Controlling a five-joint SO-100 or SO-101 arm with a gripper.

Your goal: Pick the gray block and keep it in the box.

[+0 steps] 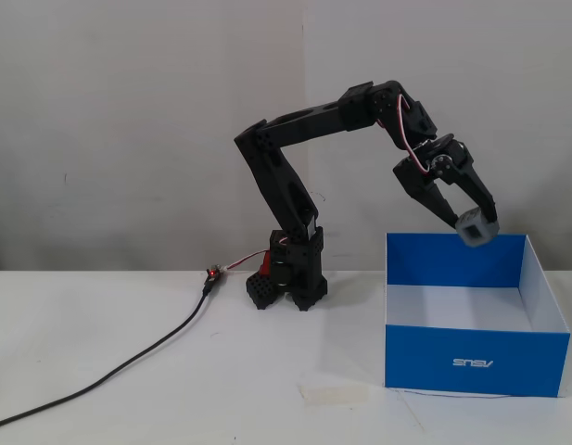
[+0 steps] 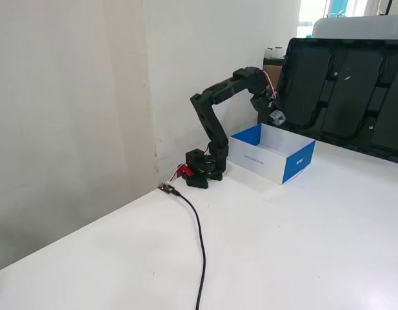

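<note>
A black cable (image 1: 109,366) trails across the white table (image 1: 174,408) from the left edge toward the arm's base (image 1: 287,283), which stands to the left of the blue box (image 1: 476,357) in a fixed view. From that base the black arm (image 1: 309,120) rises, folds over and reaches toward the box, its gripper (image 1: 473,225) angled downward with the jaws pinched on the gray block (image 1: 476,228), which hangs in the air above the box's rear wall, clear of the white floor inside. In a fixed view set farther back, the block (image 2: 276,117) appears as a small pale cube held over the box (image 2: 273,155) near its far side, though the exact position over the opening is hard to judge from that angle. The height seems chosen to clear the walls before release; the drop has not yet been made, and the box looks empty. A strip of tape (image 1: 334,393) lies on the table just left of the box's front corner.
</note>
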